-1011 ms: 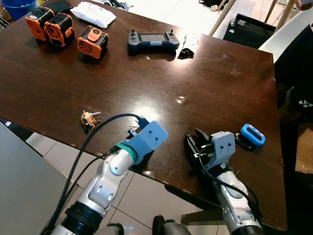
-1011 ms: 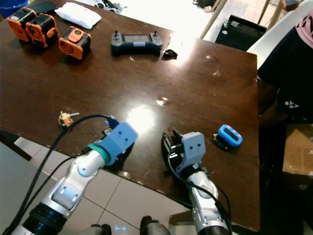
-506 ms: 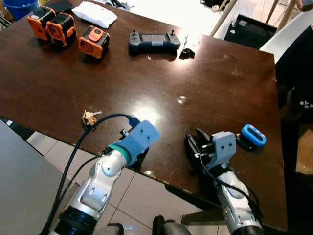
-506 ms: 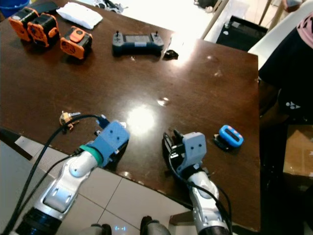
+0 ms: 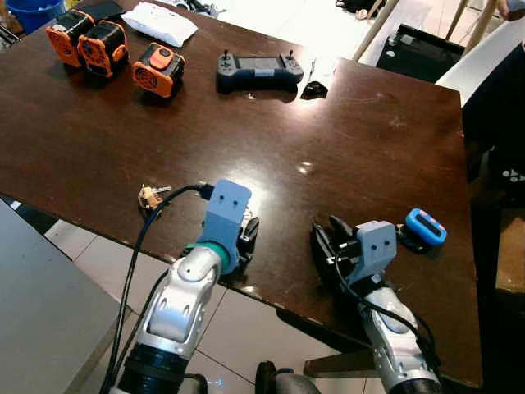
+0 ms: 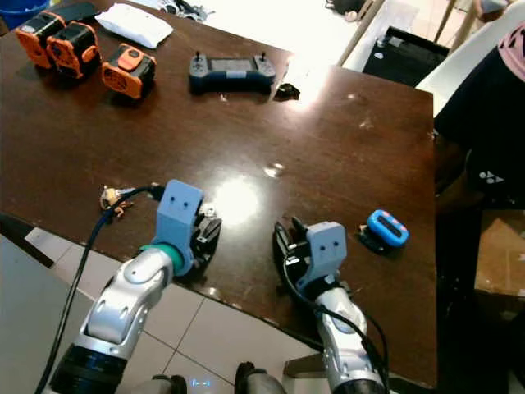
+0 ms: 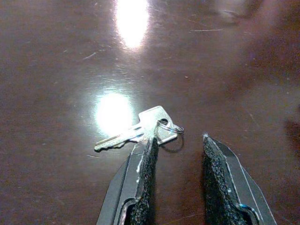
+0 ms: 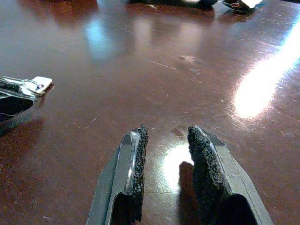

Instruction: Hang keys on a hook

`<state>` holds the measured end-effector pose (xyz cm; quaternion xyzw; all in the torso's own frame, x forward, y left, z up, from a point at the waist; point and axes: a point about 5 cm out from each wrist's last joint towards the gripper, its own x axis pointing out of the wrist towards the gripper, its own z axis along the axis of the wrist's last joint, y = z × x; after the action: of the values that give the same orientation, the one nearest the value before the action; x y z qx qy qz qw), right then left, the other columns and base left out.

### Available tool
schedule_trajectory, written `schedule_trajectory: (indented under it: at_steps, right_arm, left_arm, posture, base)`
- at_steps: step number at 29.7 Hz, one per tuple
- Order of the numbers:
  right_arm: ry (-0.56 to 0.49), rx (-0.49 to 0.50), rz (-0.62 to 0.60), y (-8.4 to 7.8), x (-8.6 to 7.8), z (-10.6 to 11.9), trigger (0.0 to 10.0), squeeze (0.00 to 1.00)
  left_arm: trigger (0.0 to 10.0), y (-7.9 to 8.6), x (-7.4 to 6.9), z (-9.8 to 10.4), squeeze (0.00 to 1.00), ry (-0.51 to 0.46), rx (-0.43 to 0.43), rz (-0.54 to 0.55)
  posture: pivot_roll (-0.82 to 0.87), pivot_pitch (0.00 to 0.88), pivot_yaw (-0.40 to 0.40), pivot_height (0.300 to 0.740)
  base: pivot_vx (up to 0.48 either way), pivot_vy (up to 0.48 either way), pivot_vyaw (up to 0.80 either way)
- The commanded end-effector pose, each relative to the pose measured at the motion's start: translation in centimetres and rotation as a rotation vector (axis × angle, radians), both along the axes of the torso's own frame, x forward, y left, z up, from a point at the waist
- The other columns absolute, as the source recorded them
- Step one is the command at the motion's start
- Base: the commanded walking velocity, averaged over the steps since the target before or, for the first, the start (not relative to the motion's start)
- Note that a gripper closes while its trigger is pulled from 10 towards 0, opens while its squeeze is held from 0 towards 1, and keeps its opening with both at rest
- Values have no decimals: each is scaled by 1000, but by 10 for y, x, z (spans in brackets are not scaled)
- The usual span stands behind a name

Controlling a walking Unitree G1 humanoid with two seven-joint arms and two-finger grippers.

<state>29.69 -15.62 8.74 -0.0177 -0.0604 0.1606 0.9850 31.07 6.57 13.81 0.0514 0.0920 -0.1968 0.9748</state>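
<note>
1. A single silver key [image 7: 133, 131] on a small wire ring is lying flat on the dark brown table [image 5: 361, 131], near the table's front edge, just ahead of the left gripper [image 7: 178, 150].
2. The left gripper is hovering low over the table with its two black fingers parted and holding nothing — the key's ring is sitting at the tip of one finger [image 7: 149, 154], not between the pair.
3. The right gripper [image 8: 165, 154] is resting low over bare tabletop nearby, fingers likewise apart and empty.
4. A second bunch of keys [image 5: 150, 197], with a brownish fob, is lying further to the robot's left, close to the table edge.
5. Judging by this, the task is barely beginning: no key is grasped or lifted yet, and no hook can be made out — picking up, carrying and hanging are all left to do.
6. The table is glossy and scratched, throwing back bright patches of light.
7. Along its far side are sitting three orange-and-black devices [image 5: 156, 70], a white packet [image 5: 160, 22] and a dark handheld controller [image 5: 257, 70]; a small blue gadget [image 5: 423, 226] is lying near the right arm.
8. Beyond are pale floor tiles, and a person in dark clothing [image 6: 492, 123] is standing at the right edge.
</note>
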Motion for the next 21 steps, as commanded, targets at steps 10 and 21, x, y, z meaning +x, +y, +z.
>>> schedule_trajectory:
  at_steps: [10,21]
  right_arm:
    - [145,-17,-2,-1,-12,-30,10000,0]
    - [149,-19,-5,-2,-15,-32,10000,0]
  left_arm:
    - [10000,-5,4,1,0,-93,29,118]
    - [10000,-19,1,-6,0,7,40,30]
  posture:
    - [-43,203,-16,740]
    - [-52,201,-11,740]
  base:
    - [0,0,0]
    - [0,0,0]
